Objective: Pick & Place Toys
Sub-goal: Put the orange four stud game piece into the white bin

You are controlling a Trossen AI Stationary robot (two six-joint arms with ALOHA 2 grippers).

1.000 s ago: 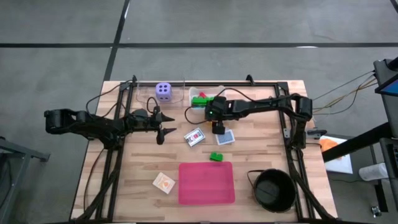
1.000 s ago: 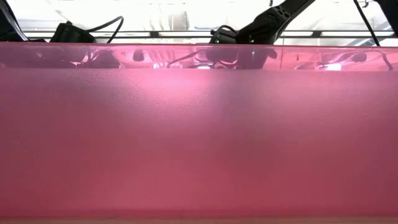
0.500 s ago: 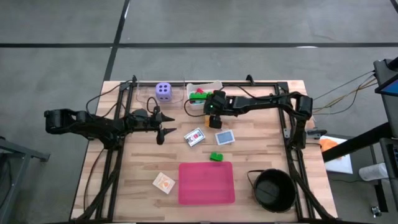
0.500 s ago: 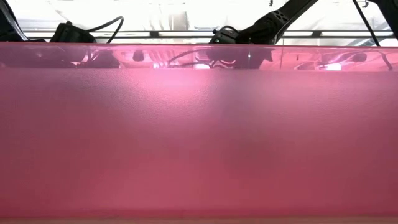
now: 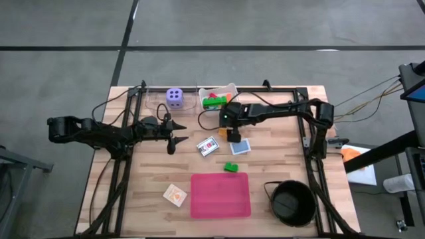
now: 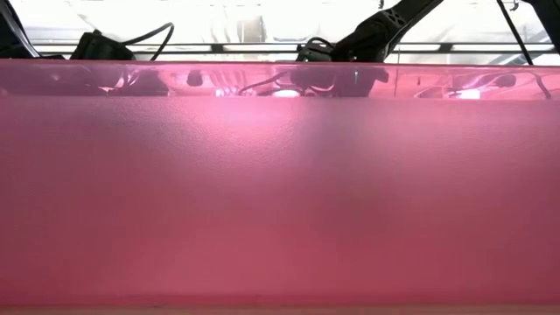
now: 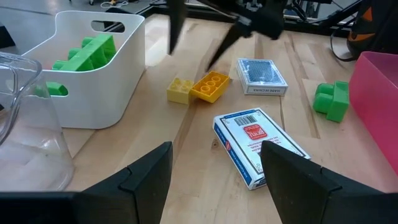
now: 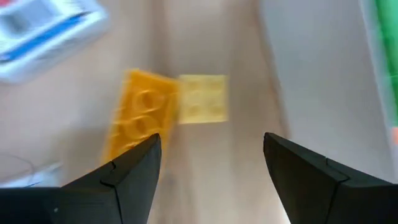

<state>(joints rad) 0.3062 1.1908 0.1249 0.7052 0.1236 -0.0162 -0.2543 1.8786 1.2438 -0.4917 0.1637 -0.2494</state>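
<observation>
Now that the right hand (image 5: 230, 133) has swung back from the white tub (image 5: 214, 97) (fingers open, holding nothing), it hangs over the yellow block (image 8: 202, 98) and orange block (image 8: 137, 112), likely its next pick.

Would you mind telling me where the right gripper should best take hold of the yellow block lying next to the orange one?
Likely from straight above, across the two free sides of the yellow block. It lies flat, studs up, one side touching the orange block, so closing across that joint would catch both. The white tub stands close by, leaving little room. The right gripper hangs open above it.
</observation>
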